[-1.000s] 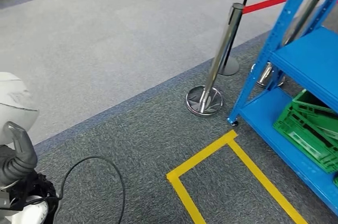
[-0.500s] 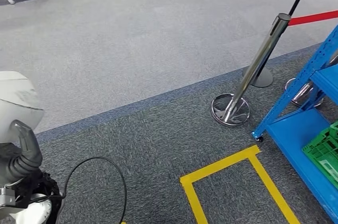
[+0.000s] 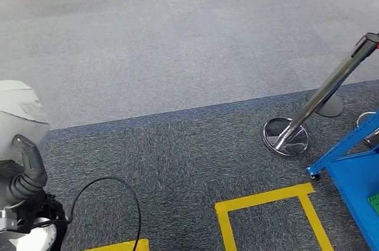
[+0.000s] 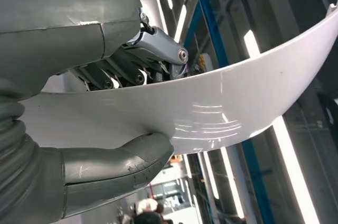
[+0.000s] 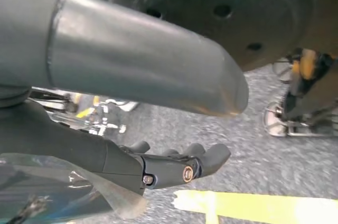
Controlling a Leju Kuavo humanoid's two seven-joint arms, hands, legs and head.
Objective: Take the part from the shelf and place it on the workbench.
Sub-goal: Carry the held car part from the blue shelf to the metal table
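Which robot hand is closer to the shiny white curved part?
Left. The left hand grips the shiny white curved part, thumb on one face and fingers on the other. The right hand hangs apart from it, above grey carpet.

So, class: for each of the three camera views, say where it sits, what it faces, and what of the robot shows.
Head view: high on the body, facing forward and down at carpet, yellow floor tape and blue shelf; left hand at lower left.
Left wrist view: behind the left hand, looking up at ceiling lights past the white part it grips.
Right wrist view: behind the right hand, facing the floor.
Shared: head and right wrist views show the tape; head and left wrist views, the part.
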